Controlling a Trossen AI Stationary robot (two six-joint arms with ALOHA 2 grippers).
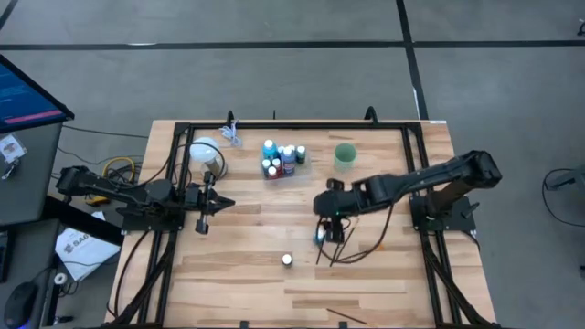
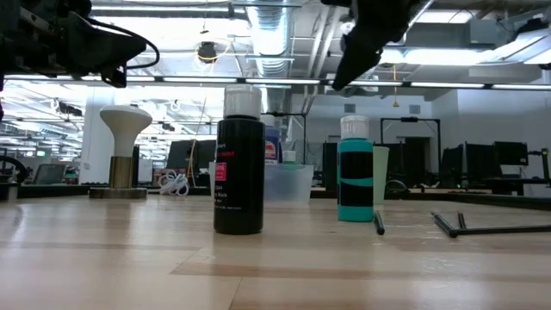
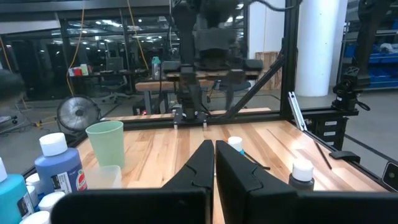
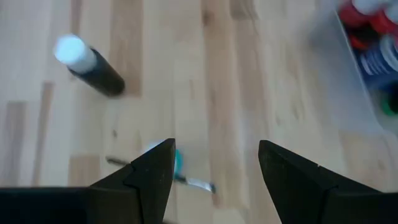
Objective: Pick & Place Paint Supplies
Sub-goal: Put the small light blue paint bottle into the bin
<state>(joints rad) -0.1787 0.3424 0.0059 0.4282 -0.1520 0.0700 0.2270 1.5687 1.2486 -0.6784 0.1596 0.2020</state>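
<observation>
The right gripper (image 4: 214, 165) is hanging with fingers spread above the small teal white-capped paint bottle (image 2: 355, 170); the left gripper (image 3: 214, 163) is waiting, fingers pressed together, at the table's left.

From overhead we see the whole table (image 1: 238, 274); our level camera sits close to a black bottle (image 2: 238, 164), which the right wrist view (image 4: 93, 65) shares.

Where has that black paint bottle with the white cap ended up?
In the high view the black bottle stands alone on the table's near middle, apart from the tray of bottles. Its nearest neighbour is the teal bottle under the right gripper.
</observation>
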